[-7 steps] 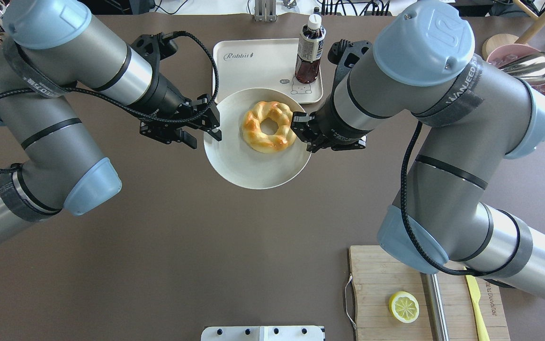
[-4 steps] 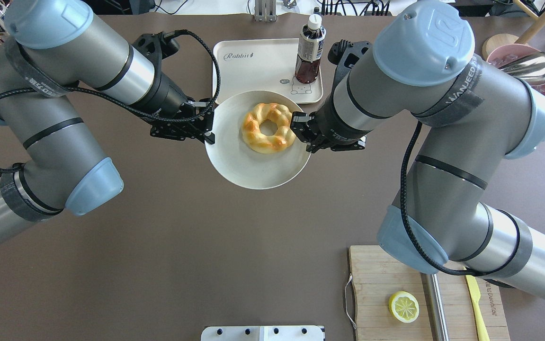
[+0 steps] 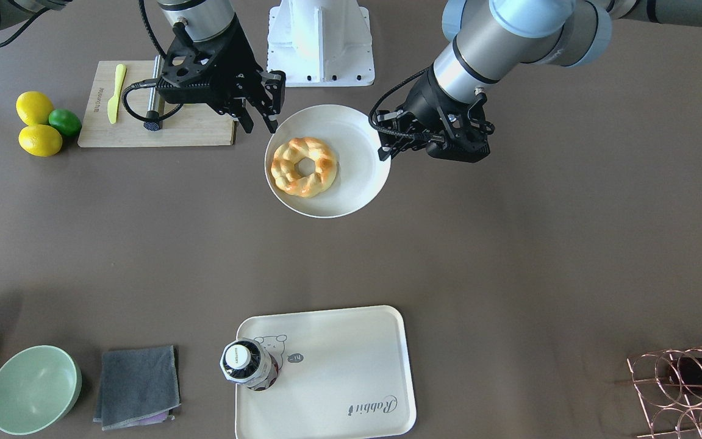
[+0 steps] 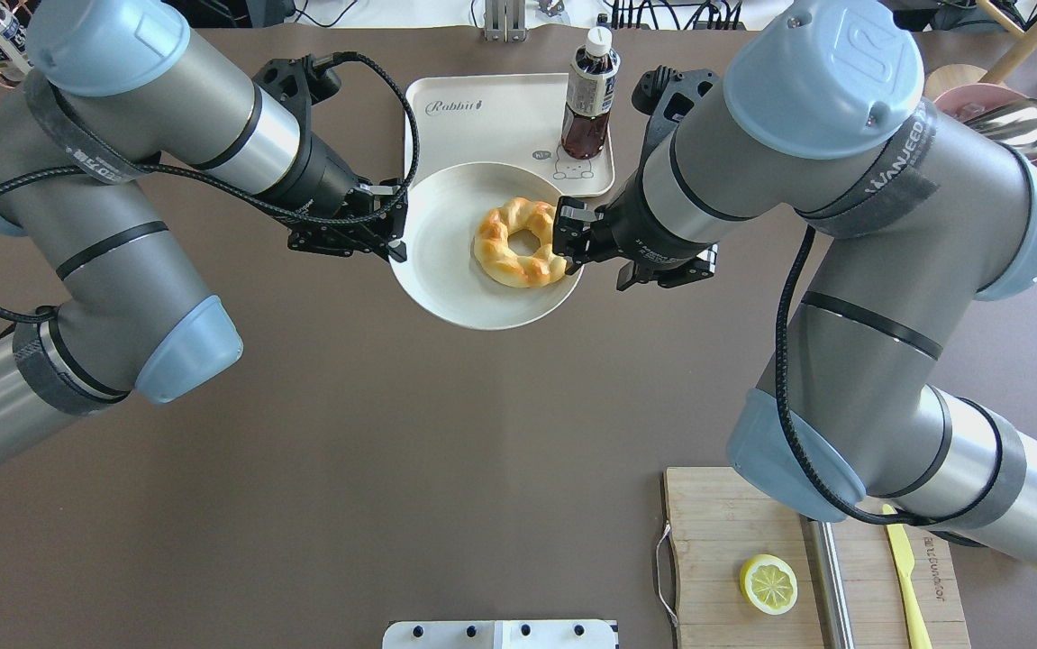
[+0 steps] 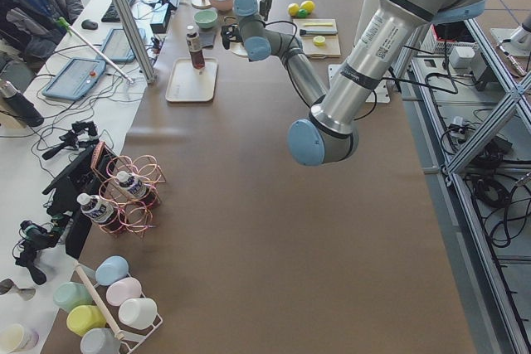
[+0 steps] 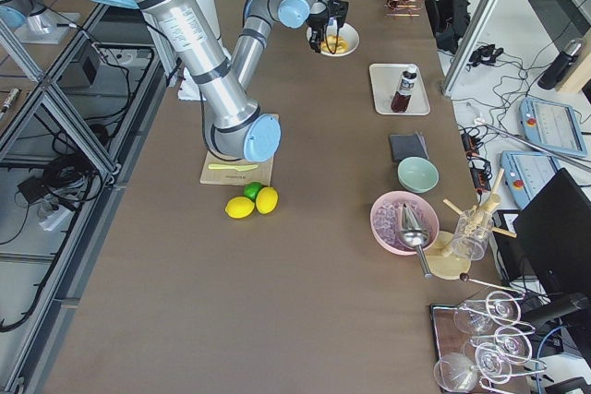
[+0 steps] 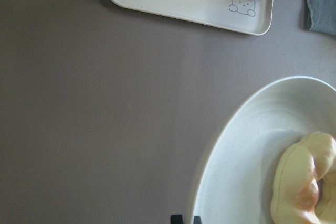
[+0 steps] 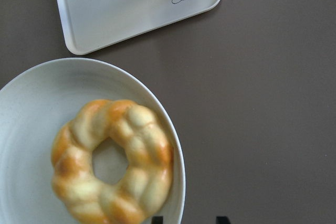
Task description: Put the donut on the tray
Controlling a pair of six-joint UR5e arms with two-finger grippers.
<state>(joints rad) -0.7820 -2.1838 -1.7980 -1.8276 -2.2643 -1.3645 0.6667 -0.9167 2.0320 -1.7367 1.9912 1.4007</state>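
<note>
The donut [image 4: 520, 242] is braided and golden and lies in a white shallow bowl [image 4: 446, 279], toward the bowl's right side. My left gripper [image 4: 396, 245] is shut on the bowl's left rim; the left wrist view shows that rim [image 7: 210, 150] between close fingertips. My right gripper [image 4: 572, 245] is open at the bowl's right rim, touching or nearly touching the donut [image 8: 113, 156]. The cream tray [image 4: 482, 135] with its bear print lies just beyond the bowl. In the front-facing view the donut [image 3: 302, 166] and the tray [image 3: 338, 372] are well apart.
A dark drink bottle [image 4: 588, 99] stands on the tray's right corner. A wooden cutting board [image 4: 734, 541] with a lemon half [image 4: 768, 584] and a yellow knife [image 4: 904, 568] lies near right. A green bowl [image 3: 33, 389], a grey cloth [image 3: 137, 384] and a copper rack [image 3: 686, 390] lie on the far side.
My left gripper has shut on the bowl's left rim. The bowl has shifted and looks tilted, and the donut has slid toward my right gripper.
</note>
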